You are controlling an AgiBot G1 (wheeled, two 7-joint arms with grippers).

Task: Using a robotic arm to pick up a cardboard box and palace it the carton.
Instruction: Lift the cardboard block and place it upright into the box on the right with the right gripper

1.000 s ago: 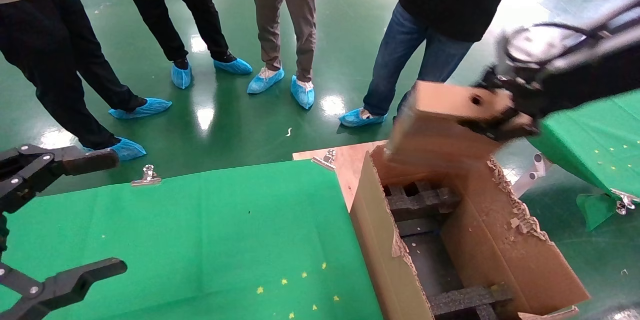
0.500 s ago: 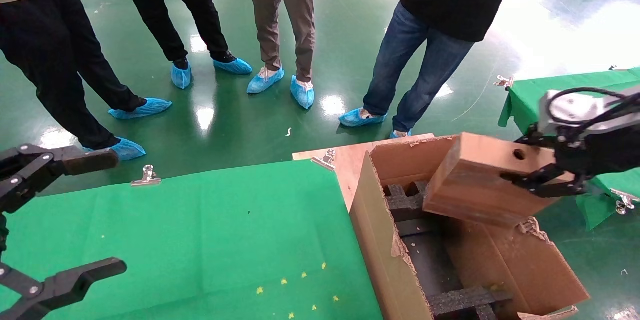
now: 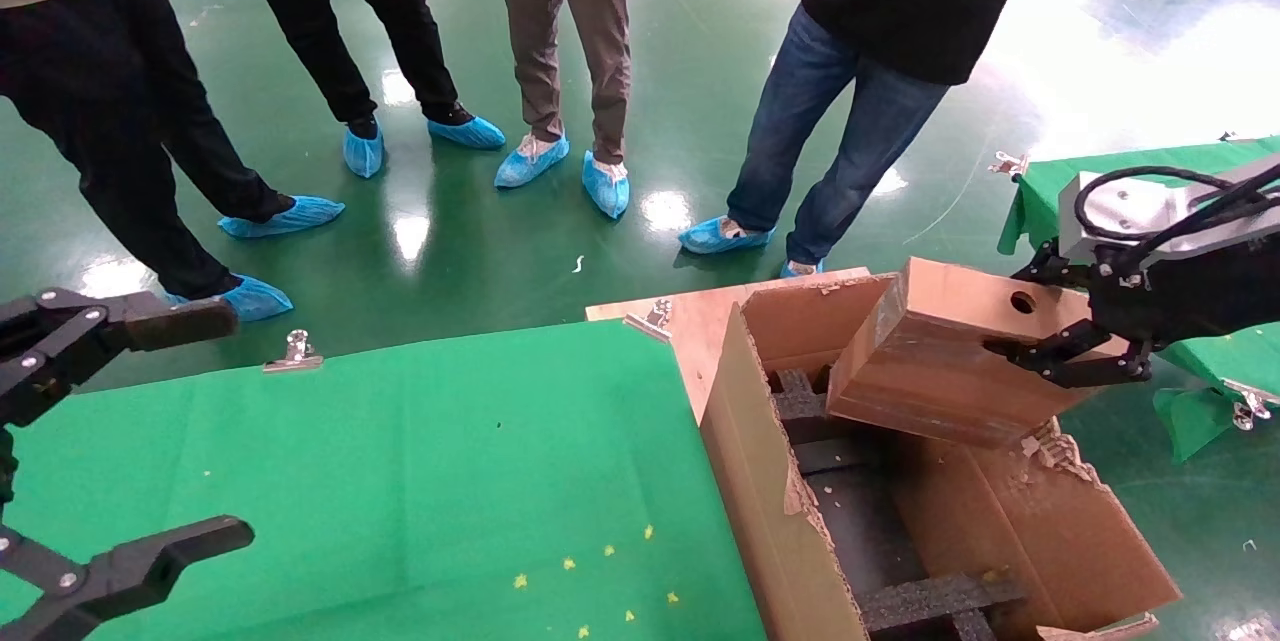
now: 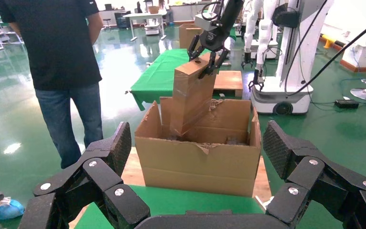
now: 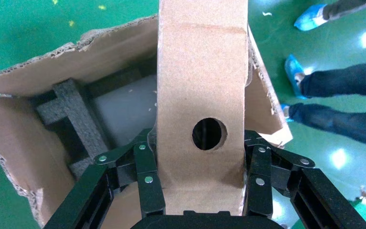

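My right gripper [image 3: 1065,346] is shut on the small brown cardboard box [image 3: 940,366], clamping its narrow face with the round hole [image 5: 209,133]. The box hangs tilted, its lower end dipping into the far end of the large torn carton [image 3: 760,481]. The carton holds black foam inserts [image 3: 935,596]. The right wrist view shows the fingers [image 5: 147,179] pressed against both sides of the box [image 5: 200,95] over the carton's inside [image 5: 119,105]. The left wrist view shows the box [image 4: 190,100] and the right gripper [image 4: 207,50] above the carton [image 4: 198,157]. My left gripper [image 3: 150,436] is open and empty at the left over the green cloth.
A green-covered table [image 3: 380,481] lies left of the carton, with metal clips [image 3: 293,351] on its far edge. Several people in blue shoe covers [image 3: 605,183] stand on the green floor beyond. Another green-covered table [image 3: 1130,176] is at the right.
My right gripper swung down and to the right with the box, from high above the carton's far end to lower over it. In the last half second it shifted slightly left. The left arm has not moved.
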